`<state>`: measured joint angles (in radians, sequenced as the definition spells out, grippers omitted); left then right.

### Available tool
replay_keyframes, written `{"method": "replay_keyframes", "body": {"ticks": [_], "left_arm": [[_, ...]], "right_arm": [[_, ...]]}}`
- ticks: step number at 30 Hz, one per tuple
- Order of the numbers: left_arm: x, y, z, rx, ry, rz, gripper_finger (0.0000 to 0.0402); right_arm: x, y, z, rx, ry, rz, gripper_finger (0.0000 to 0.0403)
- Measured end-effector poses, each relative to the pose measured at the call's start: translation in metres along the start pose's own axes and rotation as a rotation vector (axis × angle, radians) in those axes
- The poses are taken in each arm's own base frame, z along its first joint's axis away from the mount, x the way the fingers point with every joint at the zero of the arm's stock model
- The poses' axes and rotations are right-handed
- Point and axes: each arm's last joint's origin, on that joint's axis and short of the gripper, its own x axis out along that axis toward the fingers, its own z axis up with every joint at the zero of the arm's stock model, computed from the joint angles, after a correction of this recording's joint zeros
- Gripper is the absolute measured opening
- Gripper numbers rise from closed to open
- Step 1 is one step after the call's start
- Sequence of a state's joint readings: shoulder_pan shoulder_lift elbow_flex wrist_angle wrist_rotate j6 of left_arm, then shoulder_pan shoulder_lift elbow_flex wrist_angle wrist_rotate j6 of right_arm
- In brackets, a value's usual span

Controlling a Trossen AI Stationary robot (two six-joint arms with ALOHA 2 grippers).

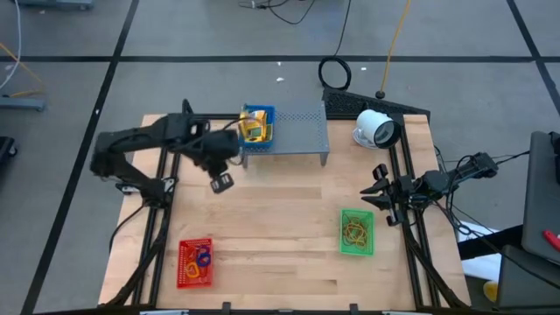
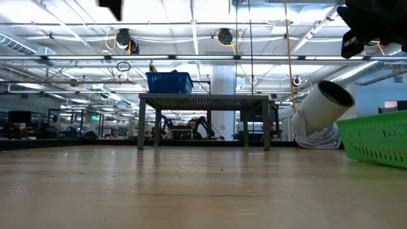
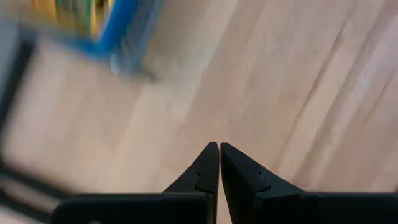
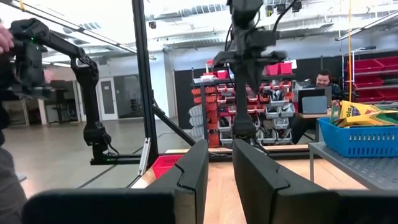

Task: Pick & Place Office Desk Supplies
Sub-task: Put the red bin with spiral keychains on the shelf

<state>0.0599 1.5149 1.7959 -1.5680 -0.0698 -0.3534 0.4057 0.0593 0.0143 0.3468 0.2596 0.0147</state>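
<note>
Three small plastic baskets are out on the wooden table (image 1: 280, 236). The blue basket (image 1: 259, 125) sits on top of the grey perforated metal stand (image 1: 293, 131) at the far side of the table, at the stand's left end, and it holds yellow crayon packs (image 1: 253, 129) that nearly fill it. From the right wrist view the packs lean up above the basket's rim, tilted rather than flat. The blue basket's long side runs front to back on the stand.

The red basket (image 1: 195, 262) lies near the front left corner with scissors in it; I can make out blue or purple and orange handles close together. The green basket (image 1: 356, 232) lies toward the front right, its long axis also front to back, with tan or orange loops (image 1: 354, 231) piled inside.

A white round camera-like device (image 1: 376, 129) rests just beside the stand's right end, its barrel tipped toward the table edge.

The left gripper (image 1: 221, 182) hangs over bare wood just in front of the stand, fingertips pressed together with nothing between them. The right gripper (image 1: 376, 185) waits at the right edge of the table, level with the space between device and green basket, its fingers a narrow gap apart and empty.
</note>
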Motion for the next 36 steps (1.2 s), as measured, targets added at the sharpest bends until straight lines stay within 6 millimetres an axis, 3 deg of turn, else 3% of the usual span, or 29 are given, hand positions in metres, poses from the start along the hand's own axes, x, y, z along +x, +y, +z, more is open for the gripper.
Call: {"method": "replay_keyframes", "body": {"ticks": [4, 10, 20, 24, 28, 36], "left_arm": [[0.01, -0.01, -0.022, -0.225, 0.048, 0.012, 0.0027], [0.018, -0.029, -0.036, -0.462, 0.071, 0.048, 0.0045], [0.02, -0.073, -0.065, -0.64, 0.041, 0.044, 0.0188], [0.016, -0.092, -0.082, -0.577, 0.06, 0.0, 0.0233], [0.012, -0.104, -0.096, -0.423, 0.067, -0.023, 0.0252], [0.004, -0.128, -0.12, 0.311, 0.049, -0.142, 0.0255]], "right_arm": [[0.0, 0.0, 0.0, 0.0, 0.001, 0.0, 0.0064], [0.0, 0.0, 0.0, 0.0, 0.0, 0.0, 0.0064], [0.0, 0.0, 0.0, 0.0, 0.001, 0.0, 0.0064], [0.0, 0.0, 0.0, 0.0, 0.001, 0.0, 0.0063], [0.0, 0.0, 0.0, 0.0, 0.001, 0.0, 0.0063], [0.0, 0.0, 0.0, 0.0, 0.001, 0.0, 0.0064]]}}
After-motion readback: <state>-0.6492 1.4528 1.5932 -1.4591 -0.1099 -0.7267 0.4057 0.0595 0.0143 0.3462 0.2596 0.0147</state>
